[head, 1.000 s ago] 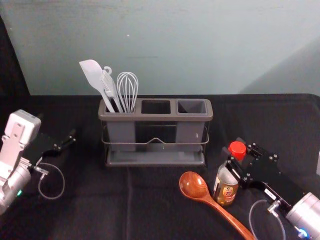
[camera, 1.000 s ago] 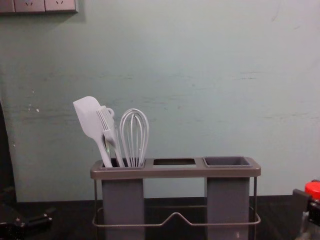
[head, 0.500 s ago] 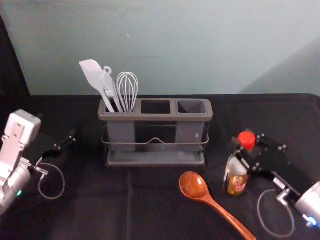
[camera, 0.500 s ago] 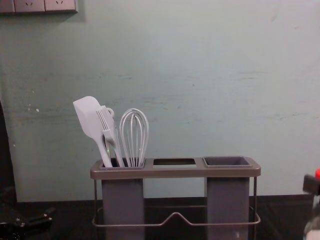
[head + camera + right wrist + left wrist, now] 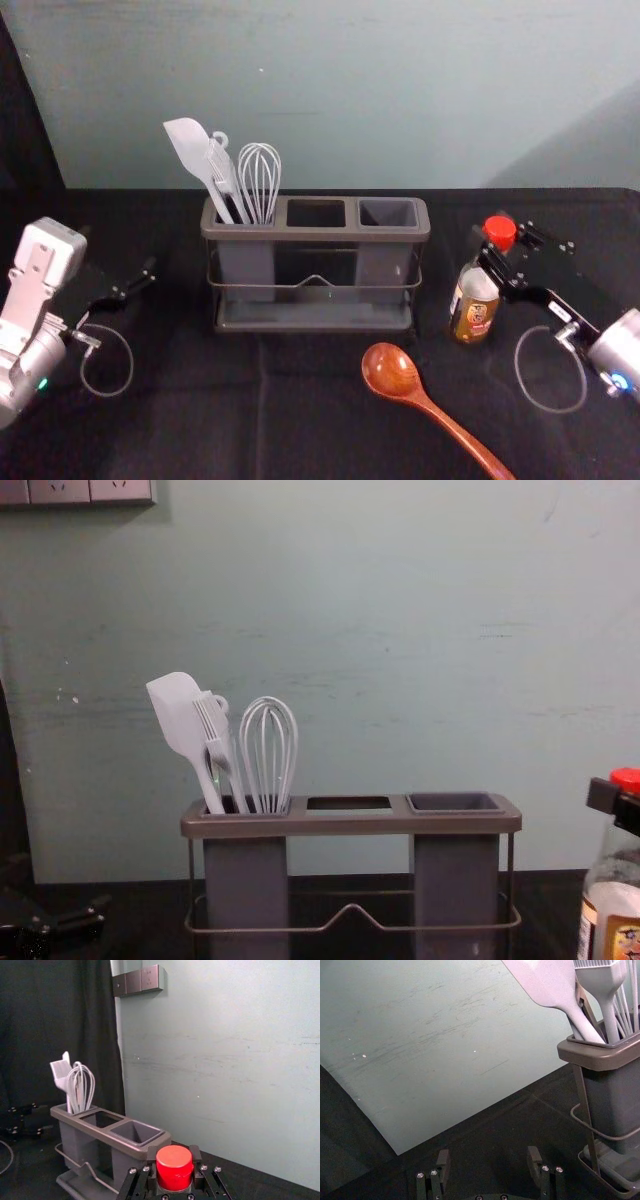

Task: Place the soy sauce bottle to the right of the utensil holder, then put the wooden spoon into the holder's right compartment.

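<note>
the right gripper [image 5: 491, 257] reaches in low and slanting from the right, its fingers closed around the neck of the soy sauce bottle [image 5: 475, 302], between the holder [image 5: 315, 235] and the right edge of the table [image 5: 180, 400]. the bottle is roughly upright, red-capped, brown below (base on the cloth or not, i can't tell). the glossy wooden spoon [image 5: 389, 370] lies in front of the holder. the left gripper [image 5: 136, 281] is parked left of the holder, fingers apart.

The cap [image 5: 499, 232] is red, spoon [image 5: 390, 370] reddish-brown, holder [image 5: 315, 235] grey.
</note>
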`<state>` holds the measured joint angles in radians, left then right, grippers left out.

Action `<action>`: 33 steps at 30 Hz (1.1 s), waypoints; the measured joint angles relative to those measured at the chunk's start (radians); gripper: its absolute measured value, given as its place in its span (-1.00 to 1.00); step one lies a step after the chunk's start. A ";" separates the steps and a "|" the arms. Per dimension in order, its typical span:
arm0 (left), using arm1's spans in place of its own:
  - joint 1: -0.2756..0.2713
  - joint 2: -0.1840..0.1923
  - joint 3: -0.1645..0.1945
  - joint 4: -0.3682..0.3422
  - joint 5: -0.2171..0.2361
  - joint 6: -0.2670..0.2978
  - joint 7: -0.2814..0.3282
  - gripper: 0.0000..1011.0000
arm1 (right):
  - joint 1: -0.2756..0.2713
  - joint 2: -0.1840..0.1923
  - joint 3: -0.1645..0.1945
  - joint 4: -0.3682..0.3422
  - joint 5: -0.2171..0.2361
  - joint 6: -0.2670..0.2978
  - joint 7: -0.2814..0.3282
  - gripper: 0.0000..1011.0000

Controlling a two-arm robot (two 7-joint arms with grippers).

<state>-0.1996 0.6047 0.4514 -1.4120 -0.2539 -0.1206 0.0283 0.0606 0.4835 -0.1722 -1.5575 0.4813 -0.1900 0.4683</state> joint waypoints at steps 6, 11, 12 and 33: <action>0.000 0.000 0.000 0.000 0.000 0.000 0.000 1.00 | 0.067 -0.024 -0.019 0.072 -0.013 0.002 0.012 -0.24; 0.000 0.000 0.000 0.000 0.000 0.000 0.000 1.00 | 0.100 -0.040 -0.028 0.117 -0.018 -0.005 0.020 -0.24; 0.000 0.000 0.000 0.000 0.000 0.000 0.000 1.00 | 0.116 -0.048 -0.031 0.139 -0.018 -0.011 0.026 -0.24; 0.000 0.000 0.000 0.000 0.000 0.000 0.000 1.00 | 0.186 -0.089 -0.056 0.242 -0.025 -0.038 0.051 -0.24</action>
<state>-0.1996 0.6047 0.4513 -1.4120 -0.2539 -0.1205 0.0283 0.2470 0.3943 -0.2287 -1.3155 0.4558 -0.2281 0.5193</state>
